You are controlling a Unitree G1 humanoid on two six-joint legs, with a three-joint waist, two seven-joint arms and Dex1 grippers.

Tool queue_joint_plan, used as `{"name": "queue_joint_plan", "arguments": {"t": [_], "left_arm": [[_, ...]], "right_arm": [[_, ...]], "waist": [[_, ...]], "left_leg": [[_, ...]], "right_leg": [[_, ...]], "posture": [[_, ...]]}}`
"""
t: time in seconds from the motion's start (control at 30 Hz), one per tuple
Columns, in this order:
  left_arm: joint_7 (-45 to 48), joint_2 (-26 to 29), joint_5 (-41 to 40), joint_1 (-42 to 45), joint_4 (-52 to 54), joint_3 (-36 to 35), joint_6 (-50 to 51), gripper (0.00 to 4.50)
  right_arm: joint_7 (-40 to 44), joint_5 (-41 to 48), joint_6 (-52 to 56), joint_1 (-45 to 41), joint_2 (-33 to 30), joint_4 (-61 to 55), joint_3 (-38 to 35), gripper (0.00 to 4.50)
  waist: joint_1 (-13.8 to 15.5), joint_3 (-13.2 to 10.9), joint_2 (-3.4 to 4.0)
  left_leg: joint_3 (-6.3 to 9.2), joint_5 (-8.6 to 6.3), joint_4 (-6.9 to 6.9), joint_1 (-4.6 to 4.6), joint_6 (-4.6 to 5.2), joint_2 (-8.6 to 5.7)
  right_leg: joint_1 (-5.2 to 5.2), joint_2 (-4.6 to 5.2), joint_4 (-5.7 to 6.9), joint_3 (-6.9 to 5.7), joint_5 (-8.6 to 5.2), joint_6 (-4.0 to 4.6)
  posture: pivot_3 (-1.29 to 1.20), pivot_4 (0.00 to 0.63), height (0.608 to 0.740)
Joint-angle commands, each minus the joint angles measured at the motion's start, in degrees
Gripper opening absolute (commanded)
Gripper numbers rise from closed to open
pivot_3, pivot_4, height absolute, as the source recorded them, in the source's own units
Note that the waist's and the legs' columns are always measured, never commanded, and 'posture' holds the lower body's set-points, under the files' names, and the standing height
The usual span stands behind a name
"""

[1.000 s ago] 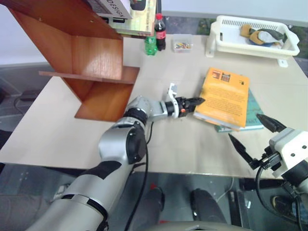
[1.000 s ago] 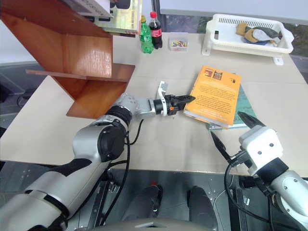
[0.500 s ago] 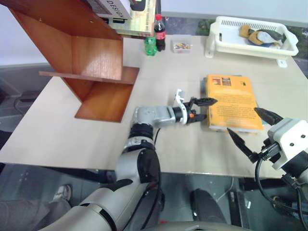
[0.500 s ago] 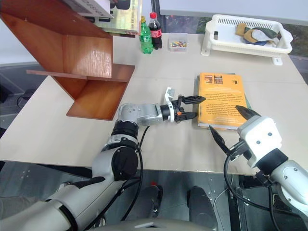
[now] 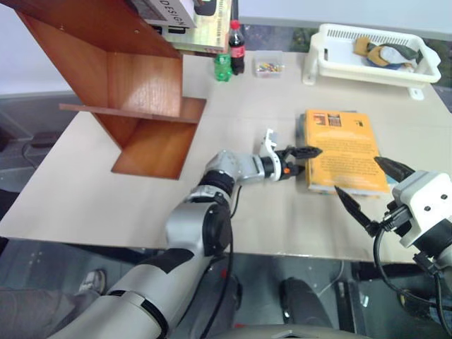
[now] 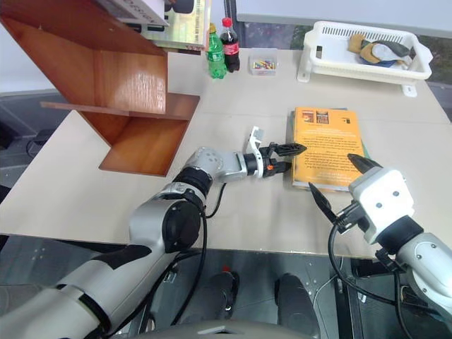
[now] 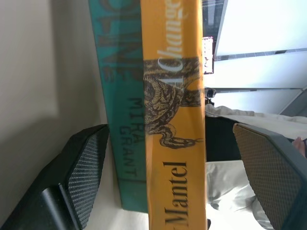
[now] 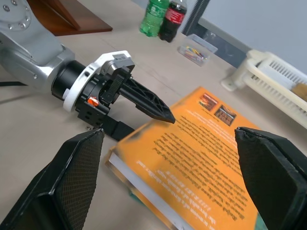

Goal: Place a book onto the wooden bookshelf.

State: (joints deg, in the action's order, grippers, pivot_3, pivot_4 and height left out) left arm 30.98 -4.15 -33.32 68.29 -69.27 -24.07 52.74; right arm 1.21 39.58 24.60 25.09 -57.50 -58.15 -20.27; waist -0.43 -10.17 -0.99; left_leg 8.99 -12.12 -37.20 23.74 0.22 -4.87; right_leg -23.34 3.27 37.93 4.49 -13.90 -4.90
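Thick orange paperback book [image 5: 344, 147] lies flat on teal book.

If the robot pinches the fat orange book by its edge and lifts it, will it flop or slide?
The book looks thick, so it is probably heavy and may sag from the open left gripper if held by one edge. It lies on a thinner teal book, so a push might slide both. Its cover looks smooth, perhaps slippery.
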Motion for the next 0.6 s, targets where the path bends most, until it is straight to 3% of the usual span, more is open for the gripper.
{"name": "queue_joint_plan", "arguments": {"t": [0.03, 0.1, 0.23, 0.6], "left_arm": [[3.1, -0.4, 0.7, 2.8, -2.2, -0.3, -2.4, 3.04], [3.8, -0.2, 1.0, 3.2, -3.0, -0.5, -2.9, 2.66], [5.6, 0.7, 1.4, 3.4, -3.9, -0.8, -2.5, 0.99], [8.3, 5.8, 0.3, 2.0, 2.0, -1.3, 3.5, 0.87]], "right_arm": [[-1.5, -0.9, -3.8, 3.3, -0.4, -1.9, -2.4, 4.5], [-1.9, -1.5, -5.4, 5.4, -0.4, -1.9, -2.7, 4.5], [-2.9, -2.6, -8.4, 8.9, -0.7, -1.9, -2.5, 4.5], [-3.0, -3.3, -9.9, 8.5, -2.1, -1.9, -0.7, 4.5]], "waist": [[0.0, 0.0, 0.0], [0.0, 0.0, 0.0], [-0.2, 0.0, 0.0], [-0.3, 0.0, -0.01]], "left_leg": [[0.01, -0.03, 0.0, -0.01, 0.06, 0.0], [0.0, -0.03, -0.01, 0.0, 0.06, -0.01], [-0.01, -0.03, -0.02, -0.01, 0.06, -0.04], [0.01, -0.03, -0.03, -0.03, 0.06, 0.01]], "right_leg": [[0.0, 0.0, 0.01, 0.0, 0.0, 0.0], [0.0, 0.0, 0.02, 0.0, 0.0, -0.01], [0.01, 0.01, 0.01, 0.01, 0.0, -0.02], [0.01, -0.05, 0.04, 0.0, 0.0, -0.02]], "posture": [[0.0, 0.15, 0.74], [0.0, 0.15, 0.74], [0.0, 0.15, 0.74], [0.0, 0.15, 0.74]]}}
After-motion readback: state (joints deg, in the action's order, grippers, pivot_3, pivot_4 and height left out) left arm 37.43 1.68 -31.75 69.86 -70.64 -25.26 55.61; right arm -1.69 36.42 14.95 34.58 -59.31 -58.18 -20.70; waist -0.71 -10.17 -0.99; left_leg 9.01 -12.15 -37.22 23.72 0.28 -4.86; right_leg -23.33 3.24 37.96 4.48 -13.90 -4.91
